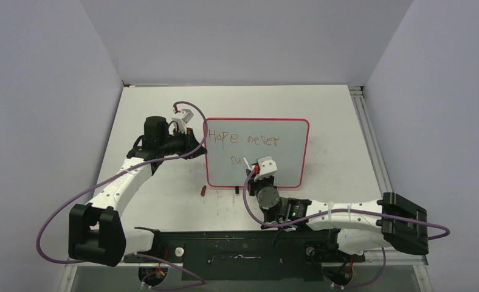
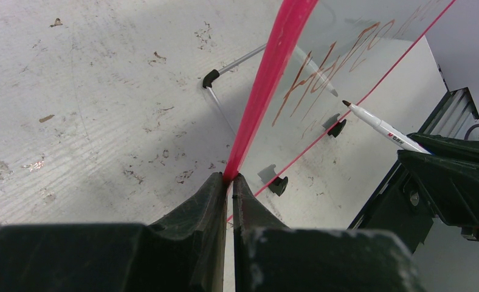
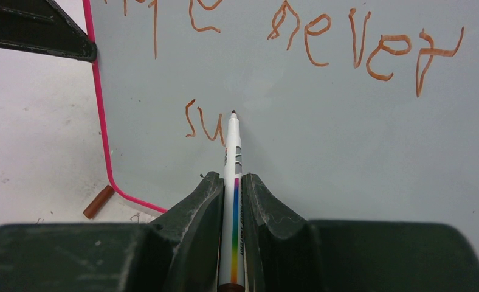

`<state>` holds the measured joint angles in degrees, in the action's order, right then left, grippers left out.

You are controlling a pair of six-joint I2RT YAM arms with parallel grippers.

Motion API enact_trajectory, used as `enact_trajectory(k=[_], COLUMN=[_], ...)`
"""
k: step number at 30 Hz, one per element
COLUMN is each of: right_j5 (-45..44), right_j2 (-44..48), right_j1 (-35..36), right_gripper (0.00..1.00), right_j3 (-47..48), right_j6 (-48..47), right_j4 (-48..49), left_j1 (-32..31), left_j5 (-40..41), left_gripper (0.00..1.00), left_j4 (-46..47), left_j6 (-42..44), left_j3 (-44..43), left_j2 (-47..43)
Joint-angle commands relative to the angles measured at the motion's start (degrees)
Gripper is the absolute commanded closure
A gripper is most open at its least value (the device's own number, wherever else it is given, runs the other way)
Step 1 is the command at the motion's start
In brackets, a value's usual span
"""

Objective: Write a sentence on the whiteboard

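Observation:
The whiteboard (image 1: 286,131), white with a thin pink-red frame, stands mid-table. The sentence (image 1: 243,139) reads "Hope never" on the top line and "su" (image 3: 202,123) below it, in reddish-brown letters. My left gripper (image 2: 230,177) is shut on the board's left frame edge (image 2: 273,67). My right gripper (image 3: 232,177) is shut on a white marker (image 3: 233,182) with a rainbow stripe. The marker's tip sits at the board just right of "su". The marker (image 2: 383,128) also shows in the left wrist view, with its reflection in the board.
The brown marker cap (image 1: 204,190) lies on the table by the board's lower left corner, also in the right wrist view (image 3: 98,201). A small black foot (image 1: 236,190) of the board sits near it. A black rail (image 1: 237,246) runs along the near edge.

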<state>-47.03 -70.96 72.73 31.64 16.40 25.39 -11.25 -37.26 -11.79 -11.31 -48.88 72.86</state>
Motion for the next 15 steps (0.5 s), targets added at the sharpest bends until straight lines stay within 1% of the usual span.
enact_trajectory(k=[1, 15], right_j5=[0.85, 1.18], right_j2=[-0.38, -1.35], right_j1=[-0.85, -1.72], right_gripper=[0.95, 0.95], right_j3=[2.05, 1.98], right_j6=[-0.50, 0.19], right_j4=[4.27, 3.80], left_j1=[-0.53, -0.52], left_j5=[-1.81, -1.88], left_gripper=[0.97, 0.97], left_j4=[1.77, 1.77], left_j6=[-0.12, -0.11], left_j3=[-0.92, -0.94], left_j2=[-1.11, -1.09])
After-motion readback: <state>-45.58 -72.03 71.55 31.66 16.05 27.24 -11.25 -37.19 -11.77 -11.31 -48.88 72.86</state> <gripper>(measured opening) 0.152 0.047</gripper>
